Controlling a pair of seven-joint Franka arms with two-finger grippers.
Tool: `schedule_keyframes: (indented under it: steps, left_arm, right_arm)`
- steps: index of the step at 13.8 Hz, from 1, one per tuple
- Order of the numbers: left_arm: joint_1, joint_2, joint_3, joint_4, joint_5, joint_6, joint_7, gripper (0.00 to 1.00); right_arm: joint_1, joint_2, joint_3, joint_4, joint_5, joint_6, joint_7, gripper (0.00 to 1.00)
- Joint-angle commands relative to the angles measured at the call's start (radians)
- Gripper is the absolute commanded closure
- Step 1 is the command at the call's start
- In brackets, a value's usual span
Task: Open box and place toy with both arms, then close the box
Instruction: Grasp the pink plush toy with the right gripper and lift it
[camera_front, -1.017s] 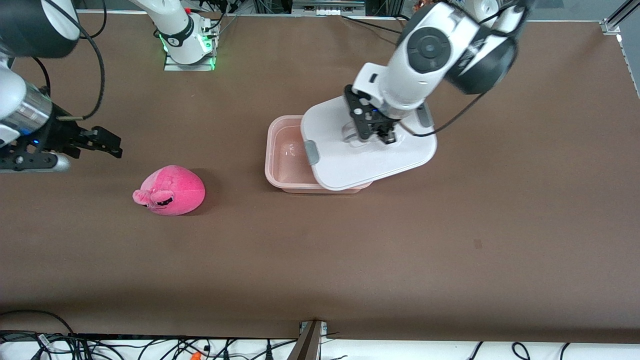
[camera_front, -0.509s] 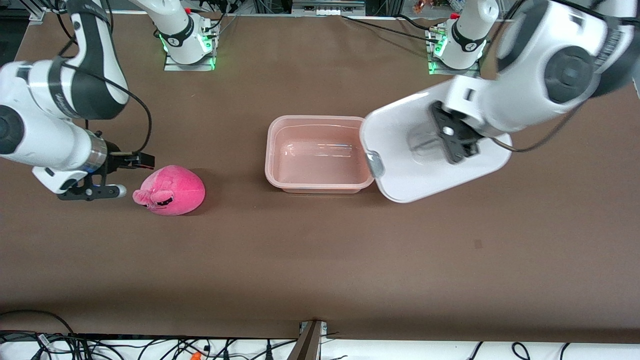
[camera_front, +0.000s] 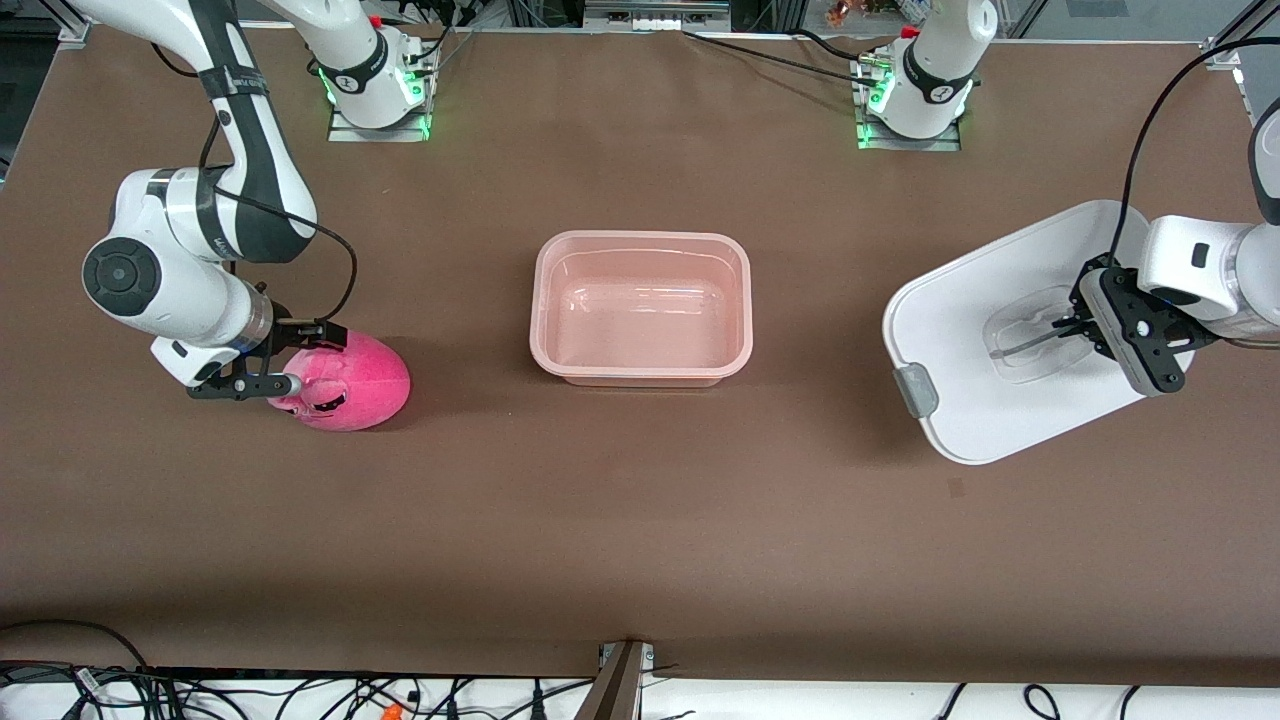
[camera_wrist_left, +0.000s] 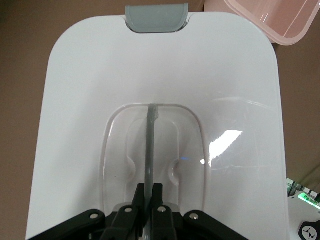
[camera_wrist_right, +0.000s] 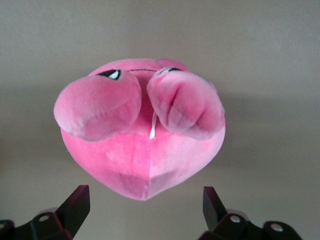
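The pink tub of the box (camera_front: 640, 372) stands open and empty at the table's middle. My left gripper (camera_front: 1072, 330) is shut on the clear handle (camera_wrist_left: 152, 145) of the white lid (camera_front: 960, 390) and holds the lid tilted over the table toward the left arm's end, apart from the tub. One grey clip (camera_wrist_left: 156, 17) shows on the lid's edge. The hot-pink plush toy (camera_front: 360, 385) lies on the table toward the right arm's end. My right gripper (camera_front: 308, 360) is open, still above the toy, which is not yet between its fingers. The toy (camera_wrist_right: 145, 135) fills the right wrist view, just ahead of the gripper (camera_wrist_right: 145, 196).
Both arm bases (camera_front: 375, 80) stand at the table's edge farthest from the front camera. A corner of the tub (camera_wrist_left: 280, 20) shows past the lid in the left wrist view. Bare brown table (camera_front: 640, 520) lies between the toy, tub and lid.
My left gripper carried the lid off the tub and out toward the left arm's end. My right gripper came down and across to the toy, now above it, not yet around it.
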Motion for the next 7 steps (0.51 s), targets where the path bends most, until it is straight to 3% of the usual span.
schedule_keyframes:
  steps: [1, 4, 6, 7]
  left_arm:
    - [-0.011, 0.038, -0.012, 0.093, 0.035, -0.041, 0.012, 1.00]
    - [-0.003, 0.032, -0.009, 0.119, 0.121, -0.093, 0.020, 1.00]
    - [0.017, 0.045, -0.011, 0.114, 0.087, -0.086, 0.005, 1.00]
    - [0.008, 0.067, -0.012, 0.128, 0.081, -0.080, 0.000, 1.00]
  right_arm:
    - [0.000, -0.009, 0.000, -0.025, 0.007, 0.062, -0.018, 0.00]
    - [0.000, 0.031, 0.001, -0.027, 0.008, 0.129, -0.018, 0.00]
    - [0.000, 0.055, 0.001, -0.030, 0.016, 0.168, -0.017, 0.02]
    - [0.000, 0.057, 0.001, -0.030, 0.020, 0.168, -0.026, 0.13]
